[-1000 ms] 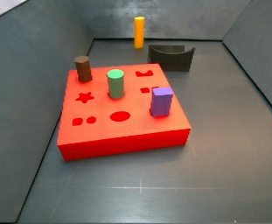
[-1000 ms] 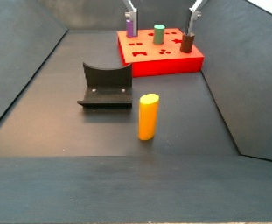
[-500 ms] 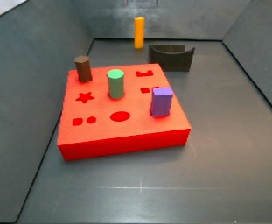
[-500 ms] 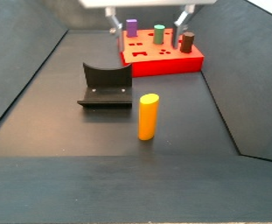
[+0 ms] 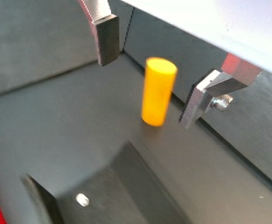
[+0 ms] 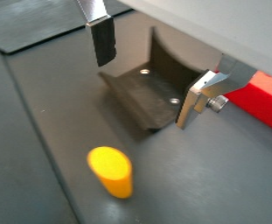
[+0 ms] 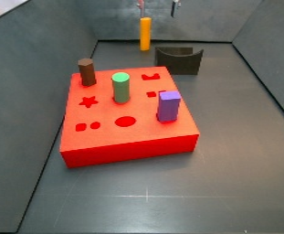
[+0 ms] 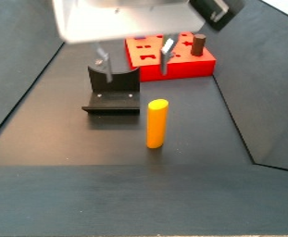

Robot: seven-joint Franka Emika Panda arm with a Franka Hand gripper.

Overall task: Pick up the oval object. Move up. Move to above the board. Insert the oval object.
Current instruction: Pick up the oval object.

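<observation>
Both fingers (image 5: 105,39) hang spread above the free-standing oval object (image 5: 158,91).

The oval object (image 8: 157,124) at mid-frame in a side view looks like smooth, slightly satiny orange-yellow plastic. The gripper (image 5: 153,66), spread wide in the upper half of a wrist view, has brushed silver metal fingers (image 5: 201,98) with matt dark pads. The fixture (image 6: 156,87) is dull dark grey with small bright screws. The board (image 7: 122,120) at centre-left is matt red. The floor (image 7: 229,183) is dark, faintly sheened sheet.
</observation>
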